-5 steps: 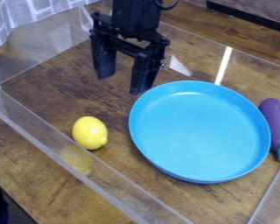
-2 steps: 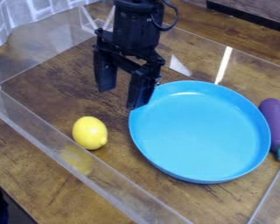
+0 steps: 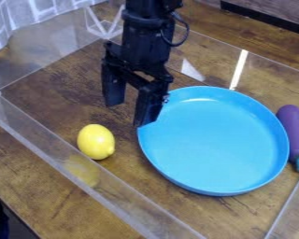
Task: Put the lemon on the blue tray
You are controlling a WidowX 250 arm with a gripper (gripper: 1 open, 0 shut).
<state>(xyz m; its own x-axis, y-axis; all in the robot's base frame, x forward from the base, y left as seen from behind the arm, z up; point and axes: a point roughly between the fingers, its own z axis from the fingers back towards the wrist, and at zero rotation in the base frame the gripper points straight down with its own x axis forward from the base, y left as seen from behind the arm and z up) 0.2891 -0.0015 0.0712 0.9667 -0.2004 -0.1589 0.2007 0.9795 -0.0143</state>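
Since the earlier frames the claw has come lower and nearer the middle of the frame, dropping from the upper centre toward the bench, while nothing else has shifted. Its two dark fingers stand wide apart, pointing straight down, with nothing between them. The right-hand finger hangs at the upper left edge of the tray; whether it touches the rim cannot be told from this view.

The lemon lies on the wood in the lower left of the frame, just beside the tray's left rim but apart from it, and below and left of the claw. It is untouched, so the task is at its approach step. The spread fingers and downward aim probably suit a grasp from above on a small rounded fruit, though the claw is not yet over it; a move toward the lower left seems needed first.

The tray sits empty at centre right, its shallow rim low enough that the lemon should clear it with a small lift. An eggplant rests at the right edge, against or very near the tray's far side, well clear of the work. Clear plastic walls fence the bench along the left and lower sides, close to the lemon, which may crowd a finger there. Being smooth and egg-shaped, the lemon may roll if nudged off centre.
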